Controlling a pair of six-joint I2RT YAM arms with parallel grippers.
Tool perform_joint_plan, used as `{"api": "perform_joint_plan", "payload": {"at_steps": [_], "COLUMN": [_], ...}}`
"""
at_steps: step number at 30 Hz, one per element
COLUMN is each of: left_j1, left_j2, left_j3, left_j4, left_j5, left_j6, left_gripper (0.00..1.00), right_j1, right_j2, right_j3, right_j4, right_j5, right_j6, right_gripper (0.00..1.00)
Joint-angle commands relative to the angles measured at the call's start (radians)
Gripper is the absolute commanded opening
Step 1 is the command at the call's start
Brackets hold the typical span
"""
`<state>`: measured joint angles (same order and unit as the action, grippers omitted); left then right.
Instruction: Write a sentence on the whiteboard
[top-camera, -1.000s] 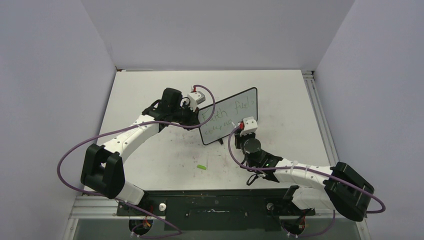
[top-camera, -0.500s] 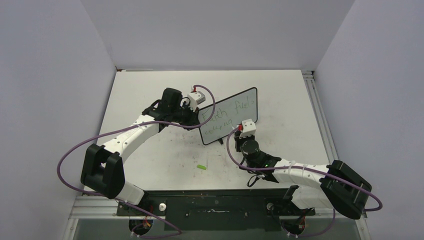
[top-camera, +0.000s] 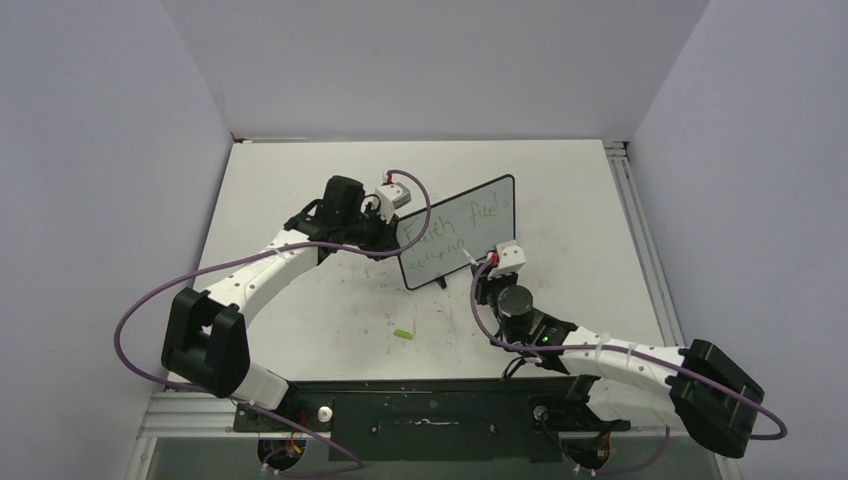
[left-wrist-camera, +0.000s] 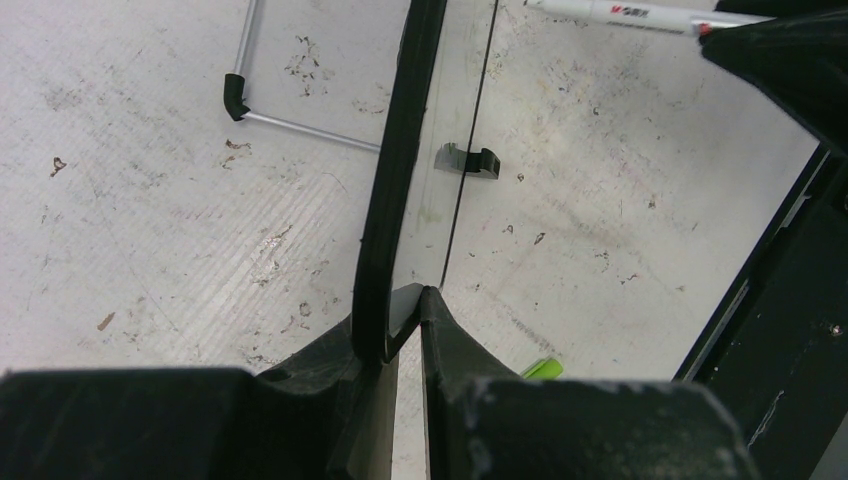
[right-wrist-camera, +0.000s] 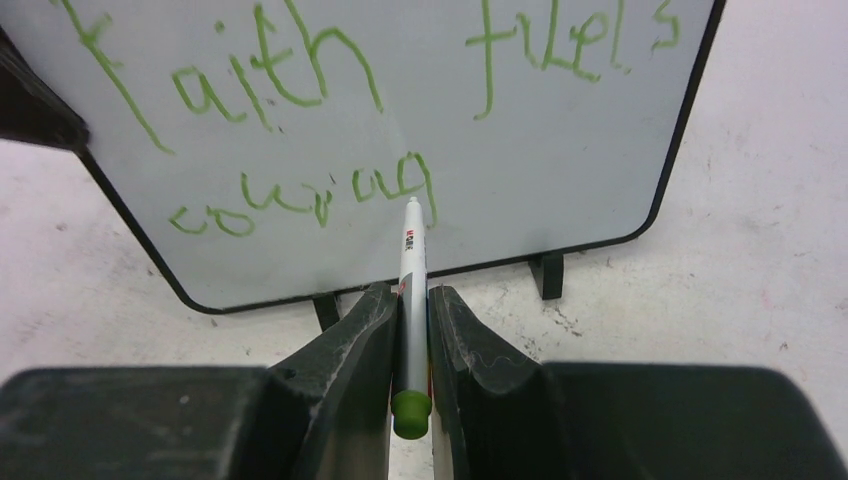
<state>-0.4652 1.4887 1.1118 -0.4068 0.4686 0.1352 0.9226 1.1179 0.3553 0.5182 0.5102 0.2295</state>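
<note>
The whiteboard (top-camera: 470, 222) stands upright mid-table on two black feet; it also shows in the right wrist view (right-wrist-camera: 560, 150) and edge-on in the left wrist view (left-wrist-camera: 400, 150). The sentence (right-wrist-camera: 330, 90) is green handwriting: "Faith fuels" above, "courag" below. My left gripper (left-wrist-camera: 405, 300) is shut on the board's left edge. My right gripper (right-wrist-camera: 412, 300) is shut on a white marker (right-wrist-camera: 409, 270) with a green end cap. Its tip points at the board right at the last letter; I cannot tell if it touches.
A small green marker cap (top-camera: 404, 333) lies on the scuffed white tabletop (top-camera: 560, 200) in front of the board; it also shows in the left wrist view (left-wrist-camera: 540, 370). Purple cables loop off both arms. Grey walls enclose the table.
My right arm has shifted slightly to the right at the board's lower edge, carrying the marker. The left arm and the board have not moved.
</note>
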Motion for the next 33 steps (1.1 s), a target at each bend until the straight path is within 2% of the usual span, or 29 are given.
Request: {"api": "perform_joint_plan", "payload": {"at_steps": [1, 5, 14, 26, 33], "left_j1": [-0.003, -0.003, -0.003, -0.013, -0.022], "left_j2": [-0.004, -0.007, -0.008, -0.002, 0.007], "left_j3": [0.014, 0.015, 0.016, 0.004, 0.001], "left_j4": [-0.027, -0.027, -0.029, -0.008, -0.008], "left_j5": [-0.034, -0.036, -0.037, -0.051, -0.062], "left_j6": [0.046, 0.047, 0.047, 0.04, 0.041], "left_gripper": [0.0, 0.0, 0.0, 0.0, 0.0], "right_j1": [0.006, -0.004, -0.053, -0.252, -0.265], "right_j2": [-0.139, -0.182, -0.173, -0.171, -0.171], "right_j3": [-0.015, -0.014, -0.006, -0.038, -0.058], "right_j4": [-0.001, -0.038, -0.031, 0.025, 0.054], "right_j5": [0.025, -0.003, -0.102, -0.345, -0.371], "right_j6": [0.043, 0.03, -0.002, 0.008, -0.001], "right_gripper": [0.05, 0.05, 0.05, 0.05, 0.05]}}
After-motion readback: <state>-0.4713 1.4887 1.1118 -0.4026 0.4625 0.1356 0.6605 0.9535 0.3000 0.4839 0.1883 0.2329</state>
